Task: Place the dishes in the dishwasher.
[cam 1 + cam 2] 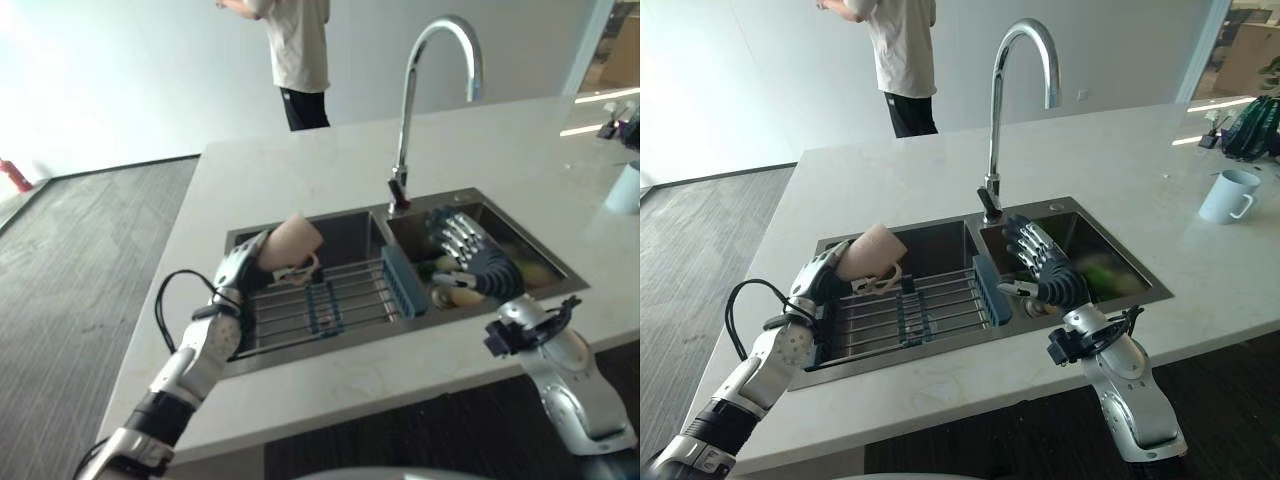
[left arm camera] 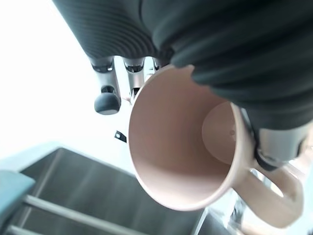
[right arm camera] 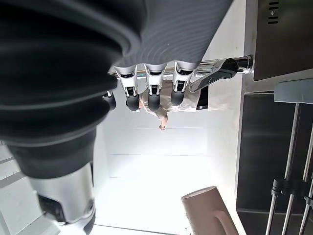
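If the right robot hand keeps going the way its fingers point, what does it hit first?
Likely the faucet: the right robot hand hovers open over the right basin, fingers aimed at the faucet's upright pipe.

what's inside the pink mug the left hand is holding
Nothing: in the left wrist view the pink mug looks empty down to its bare bottom. The left hand grips it over the sink's wire rack; its outer far side is covered by the hand.
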You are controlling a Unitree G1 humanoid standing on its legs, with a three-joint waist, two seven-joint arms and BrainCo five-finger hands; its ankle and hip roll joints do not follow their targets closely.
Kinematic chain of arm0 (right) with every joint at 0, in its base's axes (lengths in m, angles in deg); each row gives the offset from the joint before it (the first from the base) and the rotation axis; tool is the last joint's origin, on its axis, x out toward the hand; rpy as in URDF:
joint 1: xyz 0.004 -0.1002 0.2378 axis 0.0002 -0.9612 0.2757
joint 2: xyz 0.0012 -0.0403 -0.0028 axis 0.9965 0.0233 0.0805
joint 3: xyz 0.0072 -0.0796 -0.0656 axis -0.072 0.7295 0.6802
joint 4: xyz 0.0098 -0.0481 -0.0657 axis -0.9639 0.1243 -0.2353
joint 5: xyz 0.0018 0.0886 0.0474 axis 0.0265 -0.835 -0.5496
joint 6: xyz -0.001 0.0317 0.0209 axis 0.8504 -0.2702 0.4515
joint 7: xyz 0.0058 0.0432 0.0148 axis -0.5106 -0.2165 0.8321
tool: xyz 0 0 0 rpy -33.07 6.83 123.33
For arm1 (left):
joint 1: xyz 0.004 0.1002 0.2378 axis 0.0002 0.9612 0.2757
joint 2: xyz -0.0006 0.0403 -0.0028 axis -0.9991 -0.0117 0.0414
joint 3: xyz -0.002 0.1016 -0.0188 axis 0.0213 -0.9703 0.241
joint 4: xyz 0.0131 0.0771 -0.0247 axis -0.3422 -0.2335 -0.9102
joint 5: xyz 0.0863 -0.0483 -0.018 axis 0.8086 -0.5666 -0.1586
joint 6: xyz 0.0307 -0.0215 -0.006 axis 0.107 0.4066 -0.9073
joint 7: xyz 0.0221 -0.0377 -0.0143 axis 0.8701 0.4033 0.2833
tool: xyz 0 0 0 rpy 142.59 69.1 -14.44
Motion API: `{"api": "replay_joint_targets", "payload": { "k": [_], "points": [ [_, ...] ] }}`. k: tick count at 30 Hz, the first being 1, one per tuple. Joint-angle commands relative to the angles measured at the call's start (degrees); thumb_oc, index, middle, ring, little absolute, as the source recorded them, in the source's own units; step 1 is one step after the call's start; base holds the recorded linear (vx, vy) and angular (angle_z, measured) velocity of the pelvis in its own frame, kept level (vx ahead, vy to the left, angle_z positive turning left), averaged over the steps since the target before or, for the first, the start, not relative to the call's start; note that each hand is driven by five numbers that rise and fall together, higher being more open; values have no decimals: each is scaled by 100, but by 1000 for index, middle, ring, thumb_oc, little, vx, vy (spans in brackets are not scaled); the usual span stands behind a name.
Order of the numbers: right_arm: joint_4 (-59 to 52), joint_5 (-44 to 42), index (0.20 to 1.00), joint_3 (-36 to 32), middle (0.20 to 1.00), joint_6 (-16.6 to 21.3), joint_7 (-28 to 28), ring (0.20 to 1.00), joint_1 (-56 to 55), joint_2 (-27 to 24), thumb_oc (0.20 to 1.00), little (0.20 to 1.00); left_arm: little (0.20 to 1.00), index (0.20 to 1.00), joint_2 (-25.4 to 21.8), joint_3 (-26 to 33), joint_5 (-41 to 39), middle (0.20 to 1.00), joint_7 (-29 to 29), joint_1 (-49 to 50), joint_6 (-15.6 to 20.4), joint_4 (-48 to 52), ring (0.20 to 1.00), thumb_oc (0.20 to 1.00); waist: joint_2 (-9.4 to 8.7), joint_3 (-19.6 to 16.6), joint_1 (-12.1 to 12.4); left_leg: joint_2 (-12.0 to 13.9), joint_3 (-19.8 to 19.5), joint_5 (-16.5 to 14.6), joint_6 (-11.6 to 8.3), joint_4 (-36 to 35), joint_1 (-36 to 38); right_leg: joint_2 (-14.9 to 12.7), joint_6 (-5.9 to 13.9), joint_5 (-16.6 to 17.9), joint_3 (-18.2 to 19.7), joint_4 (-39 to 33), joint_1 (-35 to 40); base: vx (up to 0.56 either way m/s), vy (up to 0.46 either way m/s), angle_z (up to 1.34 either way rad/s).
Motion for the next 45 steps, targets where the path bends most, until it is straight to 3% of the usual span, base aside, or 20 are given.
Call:
{"api": "replay_joint_targets", "payload": {
  "k": [1,4,8,10,13,15,18,20,22,25,28,31,33,34,35,36,37,39,42,45],
  "points": [
    [-492,68,1000,-311,1000,405,-138,1000,256,95,1000,1000,200,200,-318,417,-832,200,-563,-491,573,325,200,200,-18,217,-62,223,-301,8,-92,40,5,-338,368,-500,-147,48,508,13,-47,17],
    [-485,185,1000,-358,1000,413,-139,1000,197,244,1000,1000,200,200,-13,1026,-2413,200,-243,-270,1076,845,200,200,-34,216,34,228,-398,28,-108,40,-15,-337,336,-531,-195,48,539,10,-51,7],
    [-517,312,1000,-364,1000,432,-116,1000,137,397,1000,1000,200,200,731,1363,-4780,200,546,50,1275,1563,200,200,-54,236,137,278,-449,92,-150,40,-33,-317,268,-572,-286,48,575,-13,-88,6],
    [-521,312,1000,-366,1000,521,-122,1000,124,374,1000,1000,200,200,939,1321,-5282,200,832,195,1740,1923,200,200,-59,261,200,347,-453,164,-195,40,-52,-286,213,-591,-382,48,591,-55,-154,23],
    [-518,292,1000,-369,1000,576,-75,1000,118,320,1000,1000,200,200,1049,1323,-5924,200,1086,313,1948,2211,200,200,-73,282,267,424,-456,239,-246,40,-89,-235,155,-617,-467,48,594,-47,-137,22],
    [-527,239,1000,-371,1000,588,-15,1000,108,285,1000,1000,200,200,1153,1307,-6636,200,1366,407,1947,2348,200,200,-81,296,319,478,-482,313,-287,40,-131,-174,103,-636,-509,48,589,-38,-155,27],
    [-543,-133,1000,-464,1000,637,232,1000,-11,209,1000,1000,200,200,1449,1047,-8436,200,2391,758,1785,2672,200,200,-79,457,503,685,-641,854,-455,40,-598,15,-21,-705,-651,48,603,-146,-155,37],
    [-478,-231,1000,-521,1000,745,166,1000,45,72,1000,1000,200,200,1558,951,-9056,200,2757,864,1722,2747,200,200,-142,563,604,524,-796,843,-385,193,-626,44,-68,-710,-647,48,582,-262,-69,66],
    [-403,-294,1000,-516,1000,826,184,1000,169,-65,1000,1000,200,200,1644,885,-9333,200,2843,842,1689,2837,200,200,-231,623,567,427,-590,722,-312,1129,-720,16,-171,-620,-668,48,454,-323,-28,69],
    [-366,-220,1000,-625,1000,1035,154,1000,133,-73,1000,1000,200,200,1717,748,-9609,200,3112,736,1609,2864,200,200,-351,648,326,610,-169,570,-300,2173,-374,-79,-284,-333,-1018,48,187,-406,85,71],
    [-309,-188,1000,-750,1000,1062,141,1000,136,-68,1000,1000,200,200,1724,705,-9747,200,3474,766,1586,2822,200,200,-218,562,217,897,96,696,-510,2076,266,-151,-275,-197,-1632,48,44,-388,309,98],
    [-264,-201,1000,-846,1000,1112,112,1000,119,-104,1000,1000,200,200,1702,686,-9703,200,3703,749,1537,2842,200,200,-178,499,231,925,308,682,-565,1786,529,-337,-155,-54,-2104,48,-27,-327,327,93],
    [-254,-199,1000,-862,1000,1137,13,1000,109,-84,1000,1000,200,200,1636,722,-9729,200,3878,749,1408,2894,200,200,-147,492,259,758,424,243,-554,1166,782,-598,195,209,-2283,48,-170,-334,479,192],
    [-206,-19,1000,-776,1000,1127,-126,1000,239,75,1000,1000,200,200,1514,818,-9801,200,3967,750,1246,3008,200,200,-188,582,352,562,553,-373,-343,786,924,-1050,598,652,-2469,97,-343,-543,832,290],
    [-141,207,1000,-699,1000,1117,-248,1000,317,247,1000,1000,200,200,1508,834,-9834,200,3979,731,1101,3044,200,200,-255,683,488,201,295,-892,-173,540,895,-1470,847,1081,-2452,118,-448,-489,796,257],
    [-141,218,1000,-706,1000,1110,-247,1000,316,283,1000,1000,200,200,1502,834,-9854,200,3978,736,1081,3050,200,200,-270,708,521,129,222,-949,-143,534,861,-1539,868,1169,-2457,127,-461,-362,642,166],
    [-188,206,1000,-720,1000,1070,-189,1000,254,455,1000,1000,200,200,1497,882,-9884,200,3957,801,966,3084,200,200,-387,822,620,-175,42,-1037,-16,563,718,-1880,882,1544,-2574,207,-555,-225,367,89],
    [-262,271,1000,-655,1000,1068,-112,1000,175,597,1000,1000,200,200,1511,923,-9850,200,3926,829,908,3110,200,200,-409,879,682,-314,-100,-1071,49,536,658,-2024,904,1664,-2542,247,-574,-214,386,89],
    [-391,413,1000,-476,1000,1145,-226,1000,16,721,1000,1000,200,200,1477,878,-9651,200,3950,857,904,3118,200,200,-370,997,675,-601,-581,-894,271,269,527,-1859,824,1414,-1665,725,-636,-203,441,73],
    [-397,68,1000,-611,1000,1209,-213,1000,-3,540,1000,1000,200,200,1460,862,-9627,200,3867,776,853,3053,200,200,-232,918,592,-627,-1259,-535,492,93,244,-698,421,25,-578,1454,-370,-133,367,93]
  ]
}}
